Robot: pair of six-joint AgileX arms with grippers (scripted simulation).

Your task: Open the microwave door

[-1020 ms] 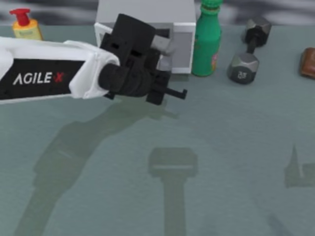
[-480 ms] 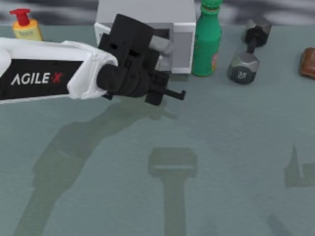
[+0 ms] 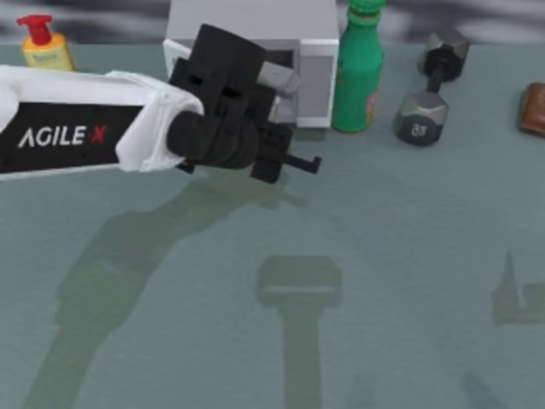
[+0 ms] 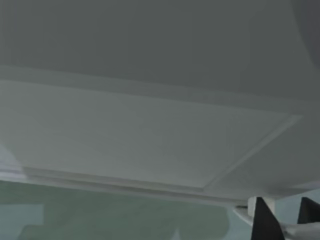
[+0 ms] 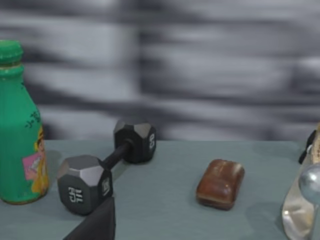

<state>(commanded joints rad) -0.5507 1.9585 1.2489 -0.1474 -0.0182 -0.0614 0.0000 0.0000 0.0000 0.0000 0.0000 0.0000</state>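
The microwave stands at the back of the table, left of centre, with its grey control panel on its right side. My left arm reaches across its front and hides most of the microwave door, whose white frame fills the left wrist view. My left gripper hangs low in front of the oven. In the left wrist view, my left gripper has its two dark fingertips close on either side of the slim white handle, shut on it. My right gripper stays parked out of the top view.
A green bottle stands right beside the control panel. Further right lie a dark dumbbell and a brown block. A yellow bottle with a red pump is at the back left. A shiny metal object shows in the right wrist view.
My left arm and gripper shifted slightly left a second ago and have held still since. The door shows no visible movement.
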